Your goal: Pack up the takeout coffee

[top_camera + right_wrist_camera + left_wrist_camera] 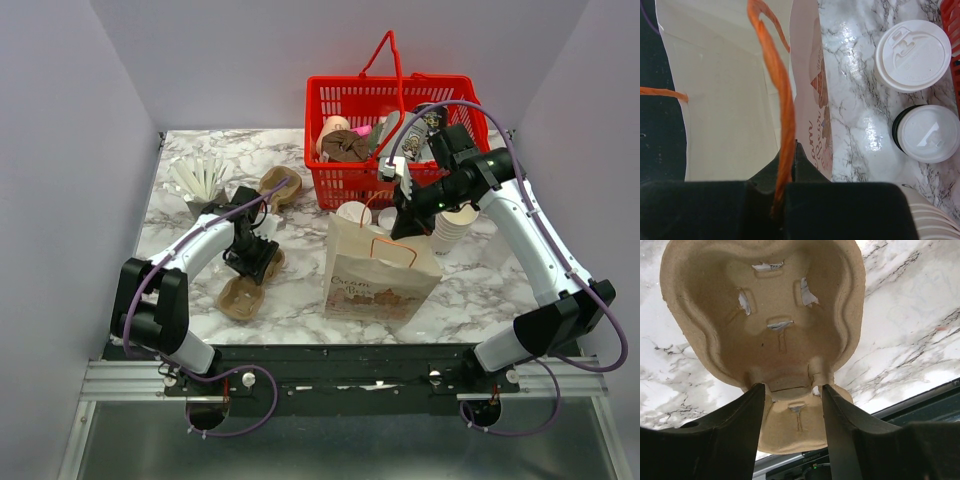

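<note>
The takeout coffee (352, 212), a small white cup with a round white lid, stands behind the cream paper bag (380, 270), in front of the basket; it also shows in the right wrist view (912, 48). My right gripper (405, 225) is over the bag's back edge, shut on the bag's orange handle (782, 100); in its wrist view (792, 145) the open bag (730, 100) looks empty. My left gripper (255, 258) is part open around the narrow middle of a cardboard cup carrier (770, 315) at the left (243, 292).
A red basket (395, 140) with goods stands at the back. A stack of lidless white cups (452, 225) stands right of the bag. A second white lid with a dark rim (926, 133) sits beside the coffee. Another carrier (280, 187) and white utensils (200, 180) lie back left.
</note>
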